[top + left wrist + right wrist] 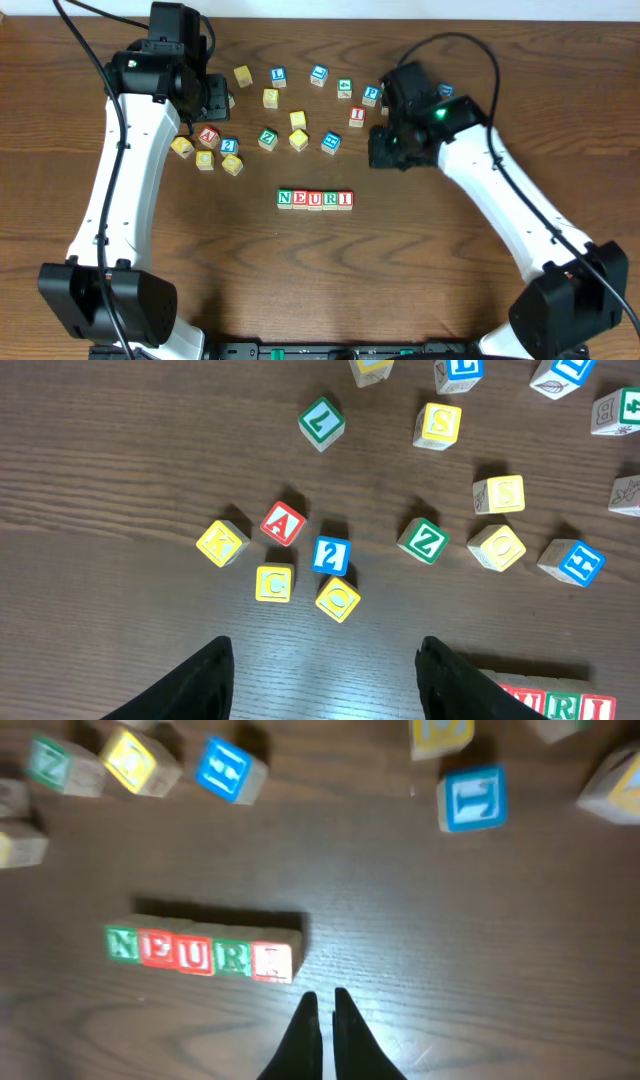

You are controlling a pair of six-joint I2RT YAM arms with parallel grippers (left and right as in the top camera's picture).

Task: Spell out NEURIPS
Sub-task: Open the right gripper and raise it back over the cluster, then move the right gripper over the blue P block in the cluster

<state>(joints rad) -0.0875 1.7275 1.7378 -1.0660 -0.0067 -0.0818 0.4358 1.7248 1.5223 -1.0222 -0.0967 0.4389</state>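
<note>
Five cubes stand in a row reading NEURI [315,199] at the table's middle; the row also shows in the right wrist view [200,952] and partly at the left wrist view's lower right corner [555,706]. A blue-framed P cube [371,95] lies at the back, close to my right arm. Yellow S cubes [438,423] [500,493] lie loose among the others. My right gripper [327,1005] is shut and empty, hovering right of the row's I end. My left gripper [325,660] is open and empty, above bare wood below a cluster of cubes.
Loose cubes are scattered across the back of the table: a red A [282,523], blue 2 [331,555], yellow K [222,543], green Z [425,540] and green 7 [321,422]. A red I cube [357,115] lies beside my right arm.
</note>
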